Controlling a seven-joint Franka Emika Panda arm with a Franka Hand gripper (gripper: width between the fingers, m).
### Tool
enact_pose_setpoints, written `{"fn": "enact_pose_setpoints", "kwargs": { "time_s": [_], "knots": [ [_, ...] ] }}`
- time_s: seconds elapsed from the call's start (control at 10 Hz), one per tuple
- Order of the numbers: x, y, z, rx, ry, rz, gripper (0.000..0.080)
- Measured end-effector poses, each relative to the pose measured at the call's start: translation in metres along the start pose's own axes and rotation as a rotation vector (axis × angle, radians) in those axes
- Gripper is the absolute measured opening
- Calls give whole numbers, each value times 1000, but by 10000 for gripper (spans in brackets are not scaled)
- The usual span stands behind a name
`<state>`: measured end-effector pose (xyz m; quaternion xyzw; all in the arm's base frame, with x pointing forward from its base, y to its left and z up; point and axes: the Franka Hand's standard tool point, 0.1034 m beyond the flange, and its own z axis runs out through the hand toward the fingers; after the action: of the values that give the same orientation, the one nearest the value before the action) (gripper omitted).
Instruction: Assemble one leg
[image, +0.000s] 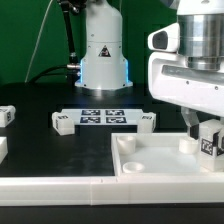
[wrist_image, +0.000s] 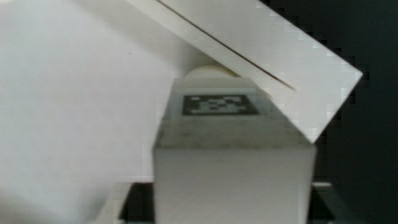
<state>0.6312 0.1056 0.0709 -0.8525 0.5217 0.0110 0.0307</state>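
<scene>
Firmly clamped, the gripper (image: 208, 140) holds the leg (image: 209, 146) between its fingers. It hangs over the tray's (image: 150, 165) near right corner, on the exterior view's right.

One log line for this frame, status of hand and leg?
hand: shut on leg | position: over tray panel, exterior view's right | leg: tagged, held at panel corner | seated in socket: cannot tell

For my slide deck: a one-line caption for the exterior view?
Robot pincer holds a tagged white leg over the white tray at its right edge.
</scene>
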Motion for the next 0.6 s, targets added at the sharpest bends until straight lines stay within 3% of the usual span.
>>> {"fn": "enact_pose_setpoints", "kwargs": {
  "time_s": [0.3, 0.6],
  "knots": [
    [-4, 6, 0, 46, 15, 407, 290],
    [-6, 9, 1, 53, 6, 679, 290]
  ]
}}
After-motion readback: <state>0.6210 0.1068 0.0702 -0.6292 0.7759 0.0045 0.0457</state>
